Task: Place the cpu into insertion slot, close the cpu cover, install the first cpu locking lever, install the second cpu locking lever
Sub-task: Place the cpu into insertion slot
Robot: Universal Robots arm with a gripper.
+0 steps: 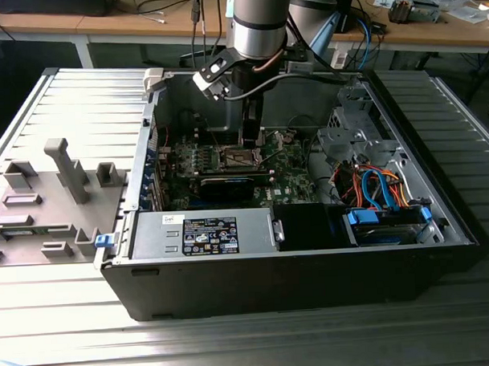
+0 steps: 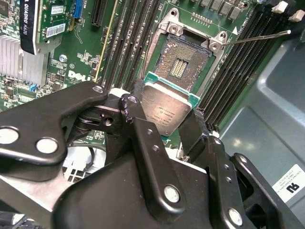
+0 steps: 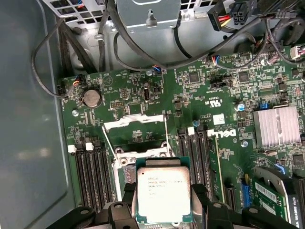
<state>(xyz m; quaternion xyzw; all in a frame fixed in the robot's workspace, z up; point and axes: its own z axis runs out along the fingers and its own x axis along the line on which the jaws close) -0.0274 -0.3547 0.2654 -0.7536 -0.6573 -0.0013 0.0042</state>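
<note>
At the exterior view's left sits a grey parts tray [image 1: 45, 214]. Right of it, inside the open computer case [image 1: 312, 269], my gripper [image 1: 251, 138] is clamped on the cpu [image 2: 164, 112], which hangs just above the uncovered insertion slot [image 2: 183, 62], not yet seated.

Soft even light in the exterior view, pale sheen on the ribbed tabletop [image 1: 73, 101], inside of the computer case [image 1: 272, 278] dim and shadowed, mild glare on the cpu [image 3: 163, 191] in the first wrist view, end effector [image 2: 167, 114] dark in the second wrist view, small highlights on its screws
</note>
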